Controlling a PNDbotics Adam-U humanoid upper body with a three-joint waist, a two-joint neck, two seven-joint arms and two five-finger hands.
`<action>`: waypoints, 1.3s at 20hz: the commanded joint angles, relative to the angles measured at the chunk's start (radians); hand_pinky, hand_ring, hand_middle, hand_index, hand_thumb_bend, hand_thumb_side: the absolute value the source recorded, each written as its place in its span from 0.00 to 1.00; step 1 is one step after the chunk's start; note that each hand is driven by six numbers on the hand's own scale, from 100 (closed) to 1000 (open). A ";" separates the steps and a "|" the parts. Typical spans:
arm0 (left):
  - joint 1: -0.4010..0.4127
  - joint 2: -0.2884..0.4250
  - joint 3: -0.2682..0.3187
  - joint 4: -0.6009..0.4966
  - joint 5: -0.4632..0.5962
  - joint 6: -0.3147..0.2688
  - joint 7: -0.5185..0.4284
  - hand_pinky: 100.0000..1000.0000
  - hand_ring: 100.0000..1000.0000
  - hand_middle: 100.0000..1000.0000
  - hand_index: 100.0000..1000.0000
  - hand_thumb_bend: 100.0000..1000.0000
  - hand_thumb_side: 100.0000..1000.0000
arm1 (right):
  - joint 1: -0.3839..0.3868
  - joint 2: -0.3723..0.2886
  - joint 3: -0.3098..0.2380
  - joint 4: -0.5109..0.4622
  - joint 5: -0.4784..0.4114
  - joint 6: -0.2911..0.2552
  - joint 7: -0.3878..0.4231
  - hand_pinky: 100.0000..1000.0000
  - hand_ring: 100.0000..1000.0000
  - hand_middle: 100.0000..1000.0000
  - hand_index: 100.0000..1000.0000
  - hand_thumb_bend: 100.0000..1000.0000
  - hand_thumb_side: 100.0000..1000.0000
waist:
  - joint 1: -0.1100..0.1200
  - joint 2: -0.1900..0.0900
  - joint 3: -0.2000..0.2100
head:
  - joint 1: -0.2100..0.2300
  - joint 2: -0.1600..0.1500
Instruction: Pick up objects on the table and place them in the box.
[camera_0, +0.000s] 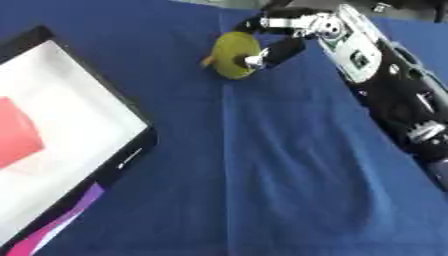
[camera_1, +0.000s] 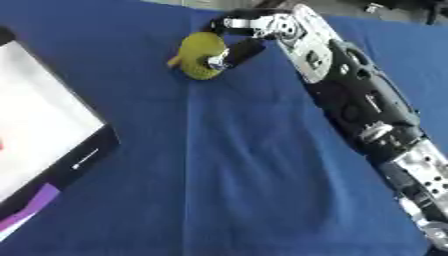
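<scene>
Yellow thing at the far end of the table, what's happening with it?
The robot's right hand is stretched out across the blue cloth with its fingers curled round a yellow-green object, roughly round with a small orange tip. Whether it is lifted off the cloth yet is unclear. The box, white inside with a black rim, sits at the left and already holds something red. The left hand is not in view.

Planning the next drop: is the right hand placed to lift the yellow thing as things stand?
Probably yes. The right hand is already at the yellow thing, fingers curled round its far side, and only bare blue cloth surrounds it.
</scene>
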 joint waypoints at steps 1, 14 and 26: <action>-0.011 0.031 0.013 -0.020 0.003 -0.003 0.000 0.78 0.76 0.70 0.84 0.65 0.58 | -0.014 -0.029 -0.011 0.006 0.020 -0.009 0.003 0.95 0.95 0.86 0.97 0.21 0.57 | -0.006 -0.005 0.003 | -0.004 -0.017; -0.008 0.026 0.015 -0.019 0.004 -0.001 -0.001 0.79 0.76 0.70 0.83 0.64 0.58 | -0.010 -0.025 -0.016 -0.012 -0.065 0.029 -0.074 0.88 0.78 0.58 0.77 0.06 0.14 | -0.006 -0.004 0.005 | -0.004 -0.012; 0.013 0.030 0.020 -0.012 -0.001 -0.002 0.004 0.79 0.76 0.70 0.83 0.63 0.58 | -0.032 -0.056 0.014 -0.142 -0.212 0.151 -0.136 0.85 0.67 0.48 0.65 0.00 0.00 | 0.013 -0.053 -0.028 | -0.012 0.009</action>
